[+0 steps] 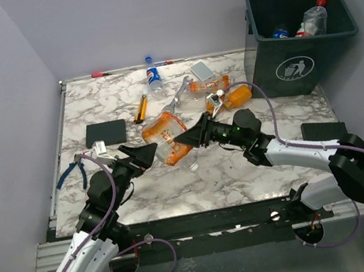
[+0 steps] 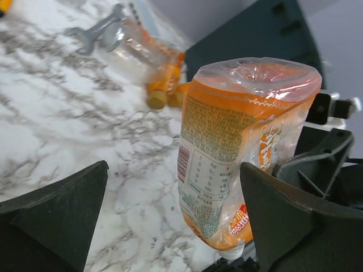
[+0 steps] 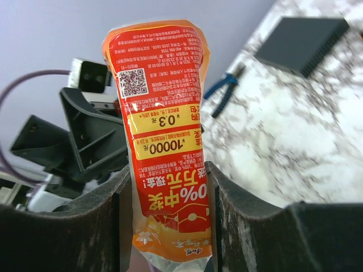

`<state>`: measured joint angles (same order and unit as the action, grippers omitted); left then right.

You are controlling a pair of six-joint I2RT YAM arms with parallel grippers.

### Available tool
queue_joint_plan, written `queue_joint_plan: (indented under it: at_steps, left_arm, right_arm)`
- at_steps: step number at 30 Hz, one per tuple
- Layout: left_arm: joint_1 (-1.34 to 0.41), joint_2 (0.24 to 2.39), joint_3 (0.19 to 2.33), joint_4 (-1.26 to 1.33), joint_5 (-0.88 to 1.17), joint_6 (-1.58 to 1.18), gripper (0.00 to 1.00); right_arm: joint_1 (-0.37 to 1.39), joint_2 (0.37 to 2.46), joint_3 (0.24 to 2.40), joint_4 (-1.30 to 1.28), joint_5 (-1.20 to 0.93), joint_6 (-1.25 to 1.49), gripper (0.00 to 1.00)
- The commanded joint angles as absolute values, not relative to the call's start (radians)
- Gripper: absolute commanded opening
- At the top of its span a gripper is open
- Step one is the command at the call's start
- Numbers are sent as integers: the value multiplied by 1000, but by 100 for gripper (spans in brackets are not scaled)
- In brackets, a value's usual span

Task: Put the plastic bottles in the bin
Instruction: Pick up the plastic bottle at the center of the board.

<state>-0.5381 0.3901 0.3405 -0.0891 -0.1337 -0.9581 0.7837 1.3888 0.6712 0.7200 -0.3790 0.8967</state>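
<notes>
Right gripper [image 1: 184,138] clamped on orange-labelled bottle [image 1: 166,137], mid-table; left gripper [image 1: 144,154] spread wide beside it, not gripping; bin [image 1: 283,71] far right holds a few bottles [image 1: 313,20]; several others [image 1: 153,78] lie far-centre; much left.

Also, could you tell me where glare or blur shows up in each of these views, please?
Left wrist: sheen on the crumpled top of the crushed orange-labelled clear plastic bottle, with the silver metal wrench behind it soft; right wrist: label print sharp, one white glare patch, background slightly soft; top external: even light, soft shadows on the white marbled table.
</notes>
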Motion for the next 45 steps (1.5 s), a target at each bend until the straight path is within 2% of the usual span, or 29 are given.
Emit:
queue_joint_plan:
  at_steps: [1,5,9,14,19,23,24,26,28,31,36,41,45]
  left_arm:
    - [-534,351,332,142,26,-937,99]
    - [-534,372,339,342,116,-978,99]
    - [-534,486,360,523,262,-1023,98]
    - [-538,585,421,587,354,-1017,80]
    - [-543,597,448,597,364,-999,54]
    - [-545,632,492,620,401,-938,44]
    - [-545,650,514,624,409,-914,42]
    - [-545,701,570,650,440,-882,38]
    - [-544,759,644,669,478,-866,36]
    - [-545,823,718,672,474,-859,36]
    - [-545,910,801,729,411,-939,34]
    - [-546,995,899,746,397,-1028,36]
    - [-548,1036,957,760,407,-1082,35]
  right_arm:
    - [788,1341,654,898,-405,941,35]
    - [788,1325,655,944,-482,974,33]
    - [788,1318,671,934,-537,977,32]
    - [787,1282,662,930,-537,989,32]
    - [787,1267,684,930,-576,1014,32]
    - [787,1273,713,934,-615,1026,34]
    - [787,1268,731,900,-625,1010,37]
    - [787,1240,787,785,-636,953,55]
    - [787,1198,842,641,-621,883,71]
    - [788,1107,938,333,-499,723,81]
    - [788,923,1007,58,-278,568,84]
    - [788,768,913,-25,-244,493,84]
    - [788,687,789,43,-273,519,83]
